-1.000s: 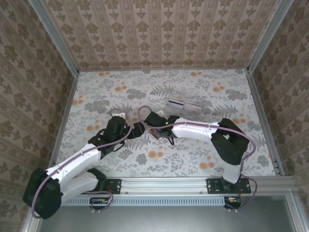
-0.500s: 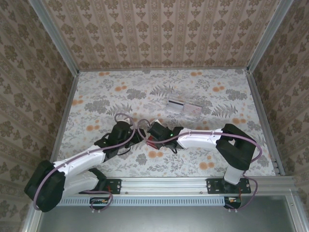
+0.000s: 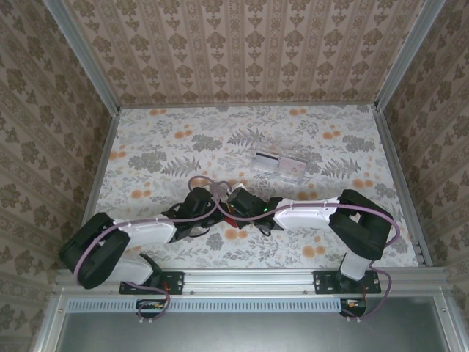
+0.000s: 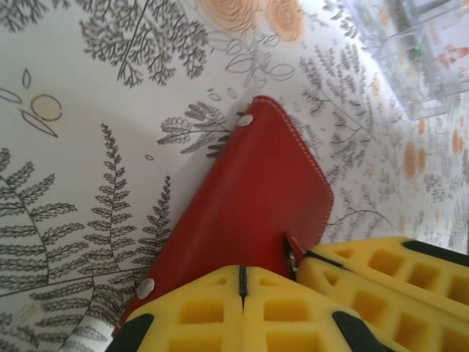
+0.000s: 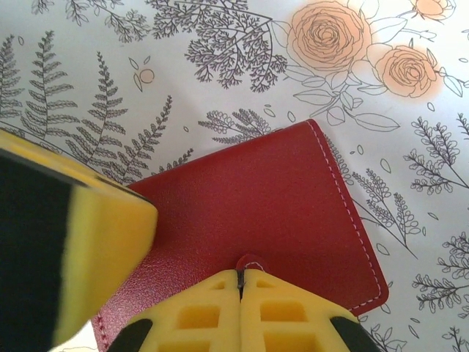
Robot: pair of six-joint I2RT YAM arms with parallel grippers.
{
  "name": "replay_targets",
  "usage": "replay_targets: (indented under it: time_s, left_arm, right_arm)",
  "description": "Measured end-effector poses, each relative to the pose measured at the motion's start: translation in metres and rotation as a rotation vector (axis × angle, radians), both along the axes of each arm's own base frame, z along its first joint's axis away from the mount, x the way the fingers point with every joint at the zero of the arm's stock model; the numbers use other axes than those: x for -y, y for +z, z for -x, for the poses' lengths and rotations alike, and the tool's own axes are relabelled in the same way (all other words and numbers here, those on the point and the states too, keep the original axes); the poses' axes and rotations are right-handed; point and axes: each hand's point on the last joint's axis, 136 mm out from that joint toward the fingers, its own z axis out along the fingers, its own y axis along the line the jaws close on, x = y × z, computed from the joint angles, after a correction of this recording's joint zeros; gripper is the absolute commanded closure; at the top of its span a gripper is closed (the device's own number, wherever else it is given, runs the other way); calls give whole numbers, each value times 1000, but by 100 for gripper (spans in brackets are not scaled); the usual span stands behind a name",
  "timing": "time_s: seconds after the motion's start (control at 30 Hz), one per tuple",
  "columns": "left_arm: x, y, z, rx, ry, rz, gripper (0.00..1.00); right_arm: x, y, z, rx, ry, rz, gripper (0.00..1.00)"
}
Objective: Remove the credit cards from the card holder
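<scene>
Red card holder (image 5: 278, 198) | pinched: left hand (image 4: 242, 282), right hand (image 5: 240, 282)

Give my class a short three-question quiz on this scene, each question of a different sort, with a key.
1. True or false: the inner pockets of the red wallet are showing.
2. Where do the pale cards lie? A) tucked in the wallet; B) on the table, farther back than the wallet; C) between the left fingers.
3. Fill in: the right gripper has its fingers closed at the wallet's small red ____.
Key: 1 false; 2 B; 3 tab.
</scene>
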Motion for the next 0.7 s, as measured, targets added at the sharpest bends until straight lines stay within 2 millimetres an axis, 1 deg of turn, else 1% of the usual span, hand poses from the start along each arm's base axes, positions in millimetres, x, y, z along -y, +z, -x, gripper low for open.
replay_targets:
  time_s: [0.07,0.23,0.37,0.5,0.57,0.67,0.7]
  left_arm:
    - [1,-7,0,-18,10,-3,100]
    - [6,-7,-4,-18,53,2,100]
    - [8,-8,-5,-23,90,1,100]
    - [6,-8,-7,-26,123,0,100]
    - [5,-8,-8,-27,131,-1,100]
    - [6,-8,-8,-26,136,-3,100]
    - [6,-8,-8,-26,136,-4,100]
  right_arm:
    - [0,0,1,-2,-2,-5,100]
    - [6,6,3,4,-21,-36,100]
    - [15,18,8,20,-42,-79,100]
    - [25,39,10,59,-78,-145,100]
    - [30,45,11,73,-95,-169,100]
    - [34,47,11,72,-114,-183,100]
    - [34,45,11,69,-117,-182,92]
